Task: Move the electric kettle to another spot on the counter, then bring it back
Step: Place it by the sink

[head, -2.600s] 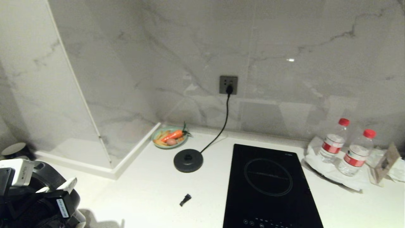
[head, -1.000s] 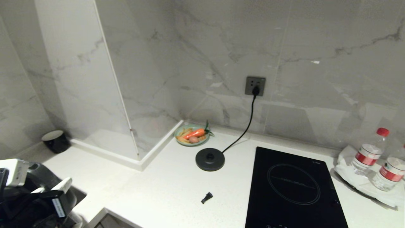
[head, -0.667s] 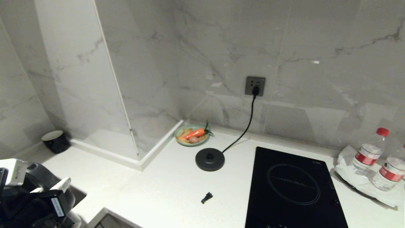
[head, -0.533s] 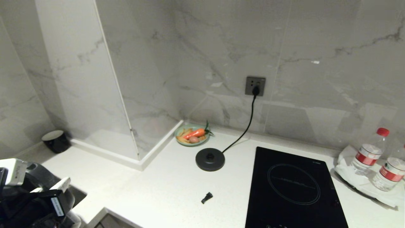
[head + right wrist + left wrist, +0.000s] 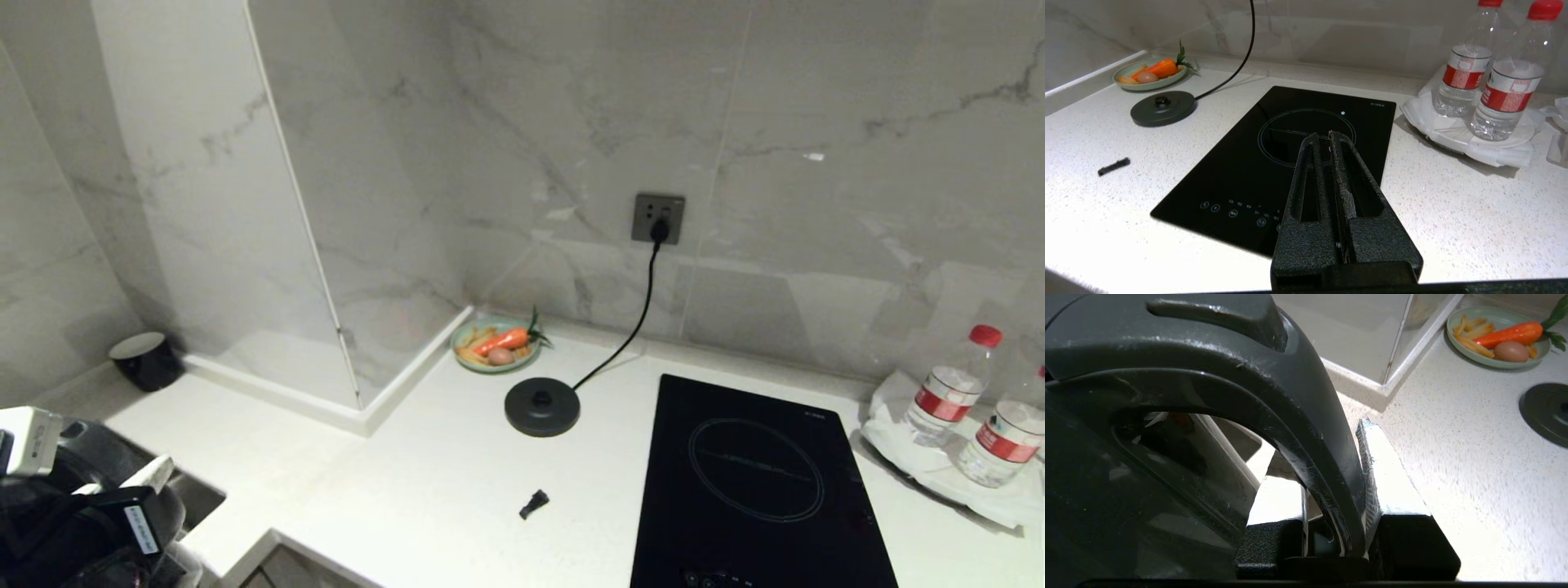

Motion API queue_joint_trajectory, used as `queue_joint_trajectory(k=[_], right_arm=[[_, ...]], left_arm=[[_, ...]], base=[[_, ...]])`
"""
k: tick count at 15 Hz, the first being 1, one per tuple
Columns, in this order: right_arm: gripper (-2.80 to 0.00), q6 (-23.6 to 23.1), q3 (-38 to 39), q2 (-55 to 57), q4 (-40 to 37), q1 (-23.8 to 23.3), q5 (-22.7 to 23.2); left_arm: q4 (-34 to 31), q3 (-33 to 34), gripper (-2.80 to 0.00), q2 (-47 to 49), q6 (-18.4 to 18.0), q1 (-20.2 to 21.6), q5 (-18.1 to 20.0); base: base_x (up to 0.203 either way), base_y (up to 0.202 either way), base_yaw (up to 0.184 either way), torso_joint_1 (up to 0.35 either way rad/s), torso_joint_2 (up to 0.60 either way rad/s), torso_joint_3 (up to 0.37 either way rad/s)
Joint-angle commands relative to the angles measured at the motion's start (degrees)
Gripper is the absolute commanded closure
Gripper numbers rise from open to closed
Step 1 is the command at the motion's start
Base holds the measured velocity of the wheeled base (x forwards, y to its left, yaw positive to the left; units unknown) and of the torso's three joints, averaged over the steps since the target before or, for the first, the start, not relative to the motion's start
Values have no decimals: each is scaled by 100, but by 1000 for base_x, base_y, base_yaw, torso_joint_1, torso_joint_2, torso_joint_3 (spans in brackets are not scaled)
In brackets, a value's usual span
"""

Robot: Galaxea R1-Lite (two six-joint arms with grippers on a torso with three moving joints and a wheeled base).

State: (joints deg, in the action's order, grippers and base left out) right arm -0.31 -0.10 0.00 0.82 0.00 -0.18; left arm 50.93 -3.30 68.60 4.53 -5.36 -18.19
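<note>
The left gripper [image 5: 1331, 522] pinches the electric kettle's [image 5: 1167, 416] handle; the base disc [image 5: 542, 406] lies at two o'clock; the right gripper [image 5: 1329, 141] is pressed together.

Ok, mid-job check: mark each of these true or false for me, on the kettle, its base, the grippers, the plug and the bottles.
1. The left gripper is shut on the kettle handle. True.
2. The kettle sits on its base. False: the base is bare; the kettle is at the lower left of the head view.
3. The right gripper holds a bottle. False: it is shut and holds nothing, above the hob.
4. The base cord is plugged into the wall socket. True.
5. Both bottles have blue caps. False: the caps are red.
</note>
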Motion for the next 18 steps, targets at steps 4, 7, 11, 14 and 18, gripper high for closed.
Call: queue_joint_trajectory(k=[4, 7, 11, 14, 18], right_arm=[[0, -2, 1, 0, 6, 0, 1], [0, 0, 1, 0, 6, 0, -5], [0, 5, 1, 0, 6, 0, -8], [0, 5, 1, 0, 6, 0, -7], [0, 5, 1, 0, 6, 0, 1]], left_arm=[[31, -4, 0, -4, 4, -9, -9], [31, 5, 0, 8, 4, -9, 0], [31, -12, 0, 22, 4, -9, 0], [31, -30, 0, 8, 4, -9, 0], [31, -30, 0, -4, 4, -9, 0]], base=[[-191, 0, 0, 4, 2, -1], [-84, 0, -1, -7, -1, 3], [0, 0, 0, 8, 2, -4], [0, 0, 0, 0, 0, 0], [-1, -4, 108, 5, 5, 2]])
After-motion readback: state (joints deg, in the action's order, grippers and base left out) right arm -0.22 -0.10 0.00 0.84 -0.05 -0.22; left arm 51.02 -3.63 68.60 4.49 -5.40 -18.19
